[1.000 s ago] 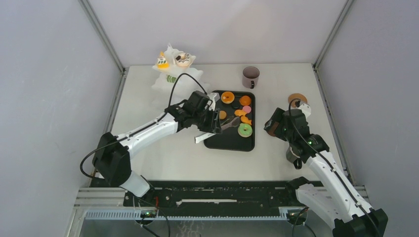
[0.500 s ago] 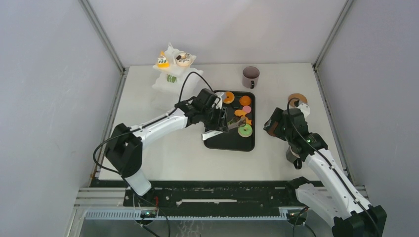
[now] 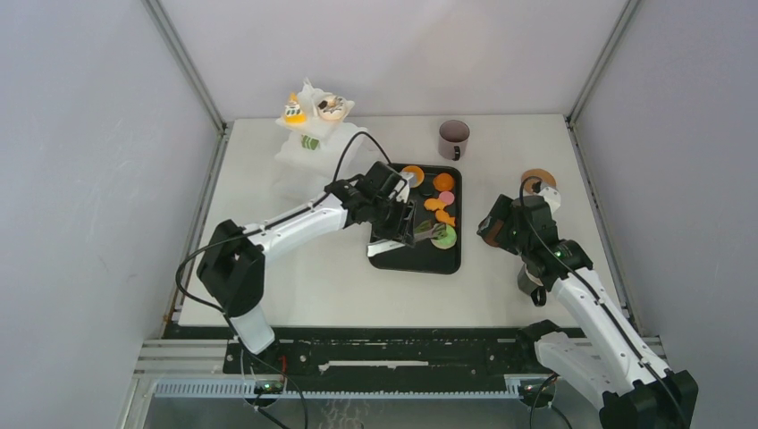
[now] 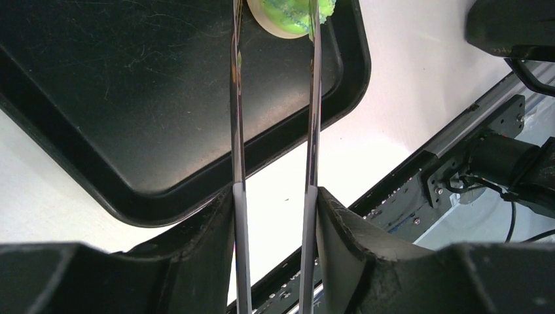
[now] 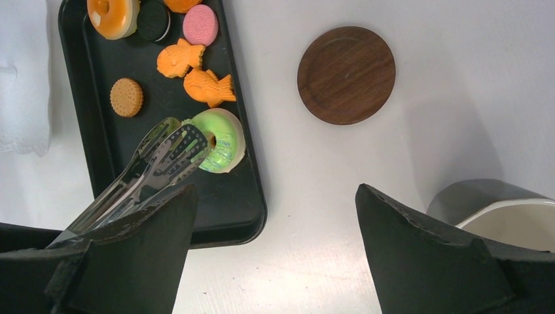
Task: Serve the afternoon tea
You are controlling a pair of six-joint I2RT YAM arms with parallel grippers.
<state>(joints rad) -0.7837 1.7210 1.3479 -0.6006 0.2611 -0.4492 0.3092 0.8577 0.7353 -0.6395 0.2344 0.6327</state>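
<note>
Left wrist view: the green doughnut (image 4: 288,13) is cut off by the upper frame edge, and the tips of the tongs (image 4: 237,98) run out of frame, so it cannot be told whether the blades pinch it. Top view: the left arm covers the far-left and middle-left parts of the black tray (image 3: 420,259). Right wrist view: a dark mug (image 5: 497,209) with a pale inside is cut by the frame corner and partly hidden behind a finger. The left tool (image 4: 275,203) is clamped on the tongs, one finger pressed against each blade. The green doughnut lies on the tray's right side, ahead of the left tool, between the two blades; from the right wrist the tong ends overlap its left half. The right tool (image 5: 271,196) has its fingers wide apart, nothing between them, over the white worktop (image 5: 314,261) just right of the tray, near a round wooden coaster (image 5: 346,74). Two orange fish cakes (image 5: 208,87) lie just beyond the doughnut.
</note>
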